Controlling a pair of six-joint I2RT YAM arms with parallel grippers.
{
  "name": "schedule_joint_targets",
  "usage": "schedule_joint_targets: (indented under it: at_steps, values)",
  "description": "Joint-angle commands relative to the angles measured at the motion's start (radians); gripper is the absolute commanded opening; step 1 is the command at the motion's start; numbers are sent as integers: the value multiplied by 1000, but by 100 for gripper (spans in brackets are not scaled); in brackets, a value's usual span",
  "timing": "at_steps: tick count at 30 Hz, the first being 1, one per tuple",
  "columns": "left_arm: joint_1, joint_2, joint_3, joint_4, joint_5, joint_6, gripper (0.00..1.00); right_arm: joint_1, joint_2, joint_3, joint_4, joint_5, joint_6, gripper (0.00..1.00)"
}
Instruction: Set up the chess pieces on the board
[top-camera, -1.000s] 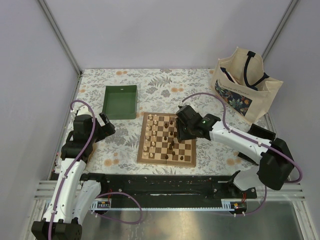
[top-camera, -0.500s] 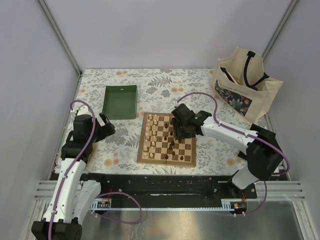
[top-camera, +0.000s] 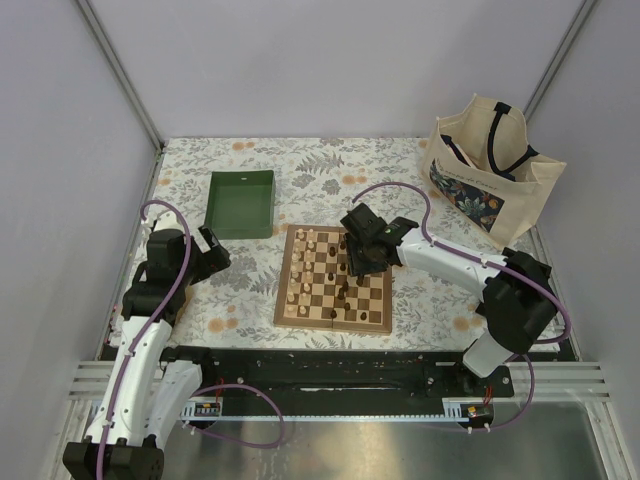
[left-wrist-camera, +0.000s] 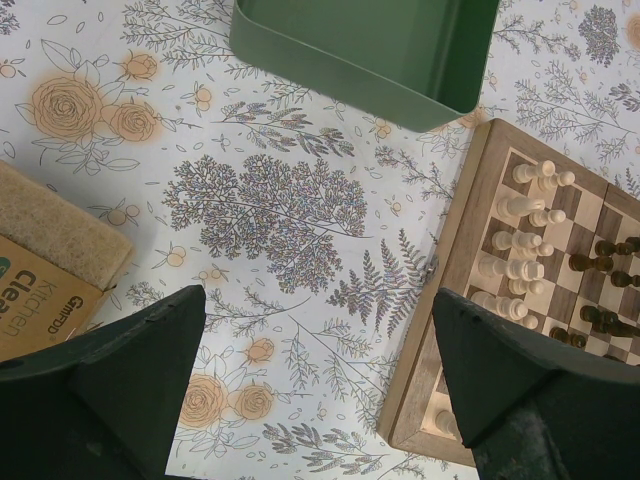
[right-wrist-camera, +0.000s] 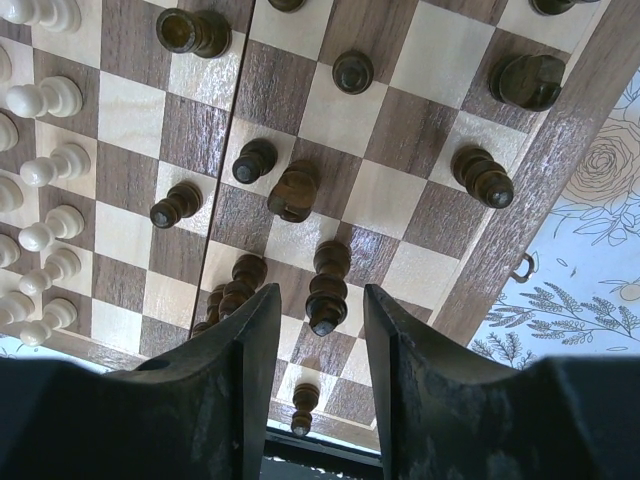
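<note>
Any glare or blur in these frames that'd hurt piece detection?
Right wrist: faint sheen on the board squares near the jaws, chess pieces sharp. Left wrist: even light, tablecloth print crisp, own jaws dark, featureless. Top external: soft light, no hard shadows, pieces tiny.

Your right arm (top-camera: 450, 262) now sits farther left than a second ago. Its fingers (right-wrist-camera: 235, 390) have barely moved and are still over the far right squares. The elbow (top-camera: 515, 300) has swung in toward the board, and the purple cable (top-camera: 390, 186) loop has shifted left with it.
</note>
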Motion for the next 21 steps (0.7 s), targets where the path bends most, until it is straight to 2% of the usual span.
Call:
schedule_joint_targets:
  at_steps: [1, 11, 19, 21]
  values:
    - [5, 2, 15, 49, 11, 5, 99, -8, 5, 36, -6, -11, -13, 49]
    - [5, 5, 15, 49, 16, 6, 99, -6, 16, 42, -25, -11, -19, 48]
    - [5, -3, 15, 49, 16, 8, 99, -6, 13, 43, -25, -17, -23, 36]
    - [5, -3, 15, 49, 14, 6, 99, -6, 10, 43, -25, -13, -23, 29]
